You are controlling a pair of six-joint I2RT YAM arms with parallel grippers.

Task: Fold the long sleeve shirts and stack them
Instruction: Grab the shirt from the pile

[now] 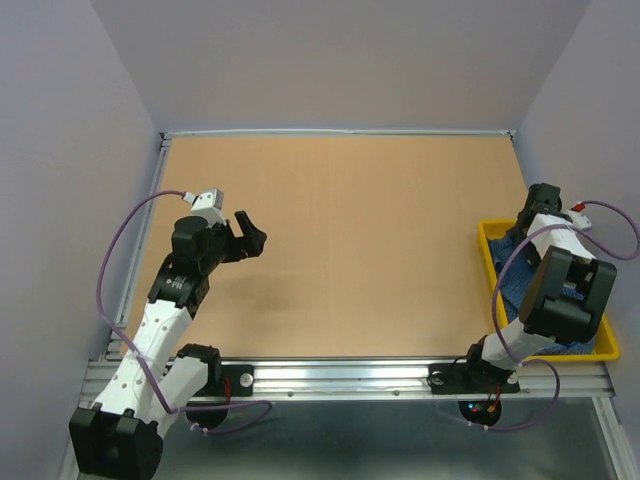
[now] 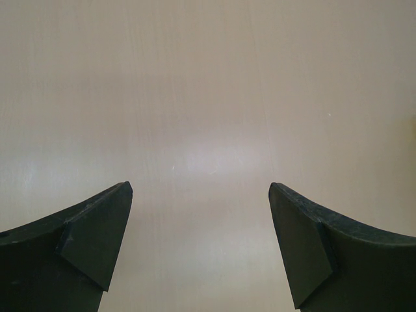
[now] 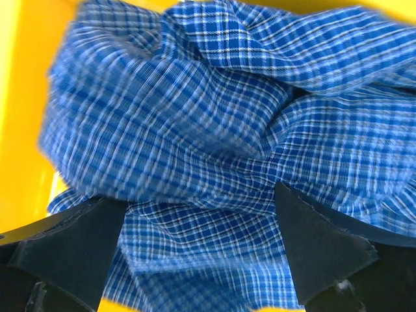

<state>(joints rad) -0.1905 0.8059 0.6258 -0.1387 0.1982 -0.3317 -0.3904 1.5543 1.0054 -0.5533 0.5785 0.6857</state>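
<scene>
A blue checked long sleeve shirt (image 3: 214, 110) lies crumpled in the yellow tray (image 3: 19, 97). From above, only bits of the shirt (image 1: 508, 290) show beside the right arm (image 1: 560, 285), which leans over the tray (image 1: 487, 228). My right gripper (image 3: 201, 194) is open just above the cloth, its fingers (image 3: 318, 247) astride a fold, and nothing is pinched. My left gripper (image 1: 245, 235) hangs open over bare table at the left; in its wrist view the gripper (image 2: 201, 186) has only tabletop between its jaws.
The tan tabletop (image 1: 350, 240) is walled at the back and both sides. The yellow tray sits at the right edge, near the right arm's base. An aluminium rail (image 1: 350, 375) runs along the near edge.
</scene>
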